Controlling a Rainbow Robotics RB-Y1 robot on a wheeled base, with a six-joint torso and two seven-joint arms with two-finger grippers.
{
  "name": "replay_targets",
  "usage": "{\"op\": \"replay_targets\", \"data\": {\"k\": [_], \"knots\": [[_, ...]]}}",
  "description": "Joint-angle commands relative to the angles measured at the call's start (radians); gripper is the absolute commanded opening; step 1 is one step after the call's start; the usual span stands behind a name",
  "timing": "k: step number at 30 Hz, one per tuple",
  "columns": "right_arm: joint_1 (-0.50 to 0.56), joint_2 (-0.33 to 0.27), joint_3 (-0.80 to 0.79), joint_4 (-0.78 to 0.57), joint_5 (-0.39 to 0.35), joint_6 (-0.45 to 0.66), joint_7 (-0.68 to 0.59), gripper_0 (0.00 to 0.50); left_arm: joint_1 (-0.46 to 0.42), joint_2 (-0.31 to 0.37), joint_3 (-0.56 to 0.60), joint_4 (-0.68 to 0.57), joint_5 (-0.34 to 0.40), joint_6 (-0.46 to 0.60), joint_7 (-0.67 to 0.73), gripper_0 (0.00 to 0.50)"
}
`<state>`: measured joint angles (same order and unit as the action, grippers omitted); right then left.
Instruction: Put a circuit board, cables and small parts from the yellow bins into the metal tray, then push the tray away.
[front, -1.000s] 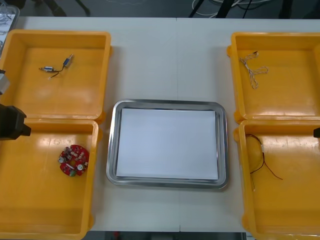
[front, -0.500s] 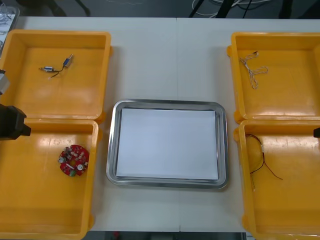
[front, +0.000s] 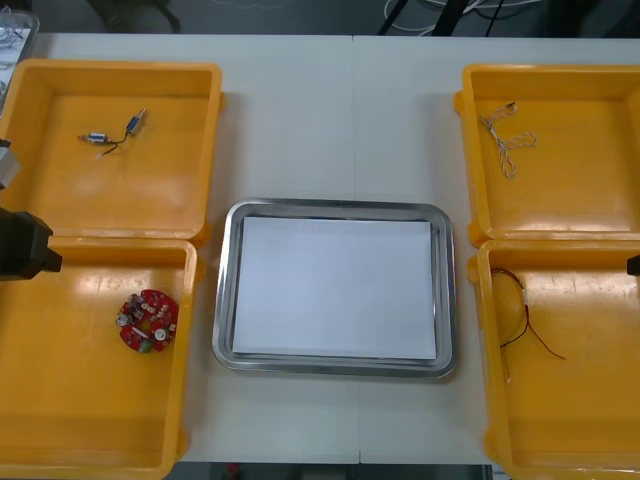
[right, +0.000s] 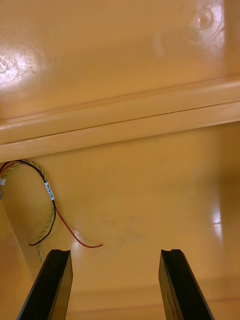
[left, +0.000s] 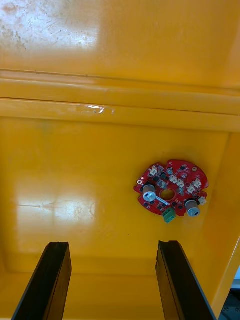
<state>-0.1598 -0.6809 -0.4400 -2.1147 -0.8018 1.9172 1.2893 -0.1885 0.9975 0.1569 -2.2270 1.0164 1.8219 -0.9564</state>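
Fingers (left: 47, 285) apart near circuit board (left: 170, 192)

Front view: left arm's black housing (front: 22, 245) cut by left edge, right arm (front: 634, 264) just a black sliver at right edge; near-right yellow plastic bin (front: 580, 420) runs off bottom & right edges; small metal parts (front: 112, 135) in far-left yellow bin (front: 110, 68) too small to ID; thin red and yellow cable (right: 47, 200) cut off at right wrist view's edge.
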Motion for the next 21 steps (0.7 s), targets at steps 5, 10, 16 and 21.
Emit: {"op": "replay_targets", "data": {"k": [5,10,16,21], "knots": [[-0.018,-0.011,0.012,-0.004,-0.002,0.003,-0.027,0.500,0.015,0.046,0.030,-0.026,-0.009,0.004,-0.071,0.500],[-0.018,-0.011,0.012,-0.004,-0.002,0.003,-0.027,0.500,0.015,0.046,0.030,-0.026,-0.009,0.004,-0.071,0.500],[-0.018,-0.011,0.012,-0.004,-0.002,0.003,-0.027,0.500,0.015,0.046,0.030,-0.026,-0.009,0.004,-0.071,0.500],[-0.018,-0.011,0.012,-0.004,-0.002,0.003,-0.027,0.500,0.015,0.046,0.030,-0.026,-0.009,0.004,-0.071,0.500]]}}
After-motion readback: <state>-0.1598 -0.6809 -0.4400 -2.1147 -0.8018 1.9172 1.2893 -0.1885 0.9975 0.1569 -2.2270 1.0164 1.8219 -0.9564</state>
